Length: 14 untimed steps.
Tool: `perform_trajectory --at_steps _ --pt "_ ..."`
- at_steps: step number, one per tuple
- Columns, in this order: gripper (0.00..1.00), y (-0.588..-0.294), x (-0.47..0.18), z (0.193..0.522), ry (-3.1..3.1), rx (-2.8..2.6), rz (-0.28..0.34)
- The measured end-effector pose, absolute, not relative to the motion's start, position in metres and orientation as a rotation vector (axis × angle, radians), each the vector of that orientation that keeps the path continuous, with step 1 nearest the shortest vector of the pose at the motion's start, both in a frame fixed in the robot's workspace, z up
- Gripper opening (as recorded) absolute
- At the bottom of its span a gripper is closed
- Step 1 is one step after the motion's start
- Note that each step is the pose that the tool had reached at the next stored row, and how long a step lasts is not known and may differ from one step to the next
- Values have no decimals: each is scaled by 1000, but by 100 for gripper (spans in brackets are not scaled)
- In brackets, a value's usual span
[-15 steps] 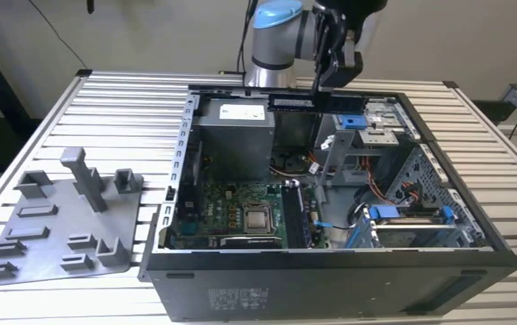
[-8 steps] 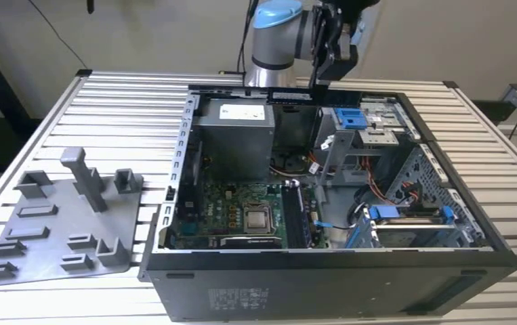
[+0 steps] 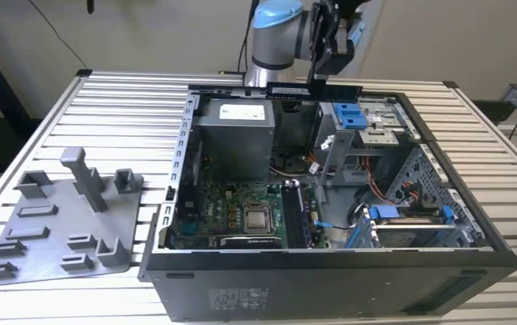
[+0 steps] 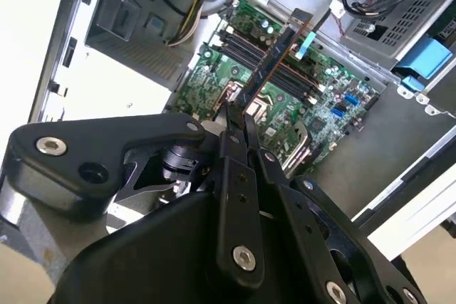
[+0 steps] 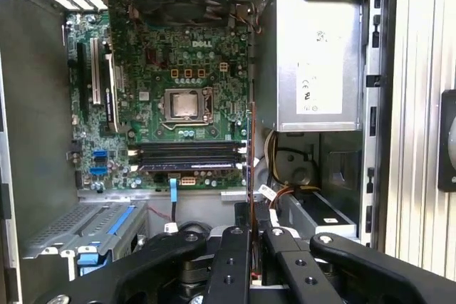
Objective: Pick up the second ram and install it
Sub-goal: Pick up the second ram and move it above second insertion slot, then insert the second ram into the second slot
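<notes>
My gripper [image 3: 318,81] hangs over the back edge of the open computer case [image 3: 331,277], shut on the second ram [image 3: 315,90], a long dark board held level. In the second wrist view the ram [image 4: 274,55] sticks out from between the fingers [image 4: 233,133], above the green motherboard [image 4: 285,105]. Seen from the first wrist view, the ram [image 5: 251,161] is a thin edge-on line rising from the gripper [image 5: 251,229]. It crosses the end of the dark memory slots [image 5: 187,156] while held well above them.
The grey power-supply box [image 3: 234,135] sits at the back of the case, beside loose cables [image 3: 296,164]. Blue-tabbed drive bays [image 3: 353,115] fill the exterior view's right. A grey plastic tray [image 3: 59,223] with upright posts lies on the slatted table [image 3: 122,101].
</notes>
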State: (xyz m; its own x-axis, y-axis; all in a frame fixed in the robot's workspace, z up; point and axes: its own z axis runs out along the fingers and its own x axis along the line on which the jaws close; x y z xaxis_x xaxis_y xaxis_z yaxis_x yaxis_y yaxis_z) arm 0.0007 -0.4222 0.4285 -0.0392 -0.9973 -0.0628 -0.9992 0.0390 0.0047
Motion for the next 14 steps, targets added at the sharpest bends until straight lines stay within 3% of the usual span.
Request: perform_trajectory --at_steps 14 --pt "14 -421 1 428 2234 -2148 73"
